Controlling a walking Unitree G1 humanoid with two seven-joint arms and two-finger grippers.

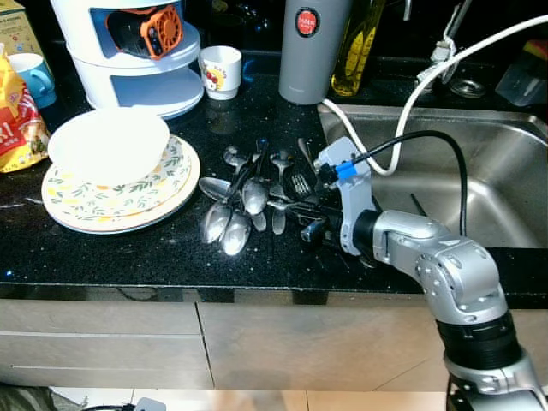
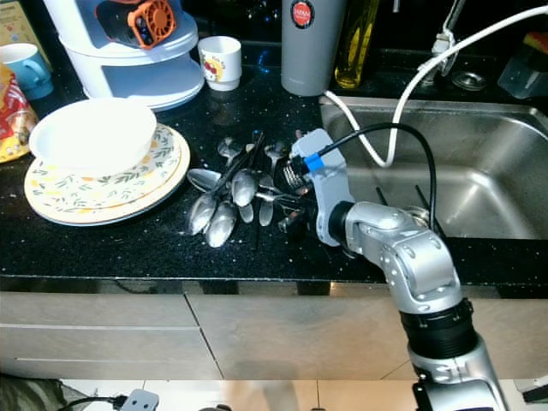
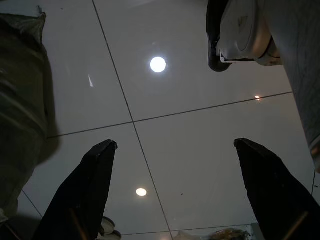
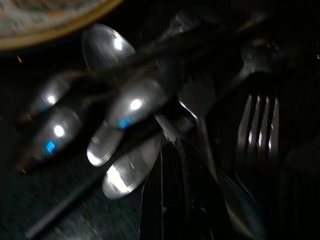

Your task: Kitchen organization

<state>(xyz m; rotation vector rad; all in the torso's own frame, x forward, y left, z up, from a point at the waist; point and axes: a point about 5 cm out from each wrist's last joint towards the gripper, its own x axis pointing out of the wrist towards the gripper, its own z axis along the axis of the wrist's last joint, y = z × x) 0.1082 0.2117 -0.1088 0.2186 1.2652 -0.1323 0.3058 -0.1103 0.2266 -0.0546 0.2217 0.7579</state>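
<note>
**Right pincer down in the cutlery heap**

Black speckled counter [image 1: 128, 257], steel sink [image 1: 479, 163] set into its right part. A heap of spoons [image 1: 231, 214] and a fork [image 1: 300, 182] lies on the counter just left of the sink, bowls pointing near-left, handles crossing toward the far right.

Right arm reaches in from the near right. Right pincer [image 4: 180, 200] sits low over the right edge of the heap, among the handles. In the right wrist view its black fingers read as one dark mass, pressed together, tip just beside the spoon bowls and the fork tines; whether any piece is caught between them cannot be told.

Left of the heap, well apart: stack of leaf-patterned plates [image 1: 128, 201] with a white bowl [image 1: 107, 141] on top. Far side of the counter: white tiered rack [image 1: 137, 68] with an orange-and-black item inside, small white cup [image 1: 221, 71], grey flask [image 1: 310, 51], bottle of yellow oil [image 1: 358, 47]. Blue mug [image 1: 34, 75] and a snack bag [image 1: 17, 120] at far left. White cable [image 1: 411, 111] runs over the sink.

Left pincer [image 3: 175, 190] hangs over pale floor tiles [image 3: 165, 120], fingers wide apart, nothing between them.
</note>
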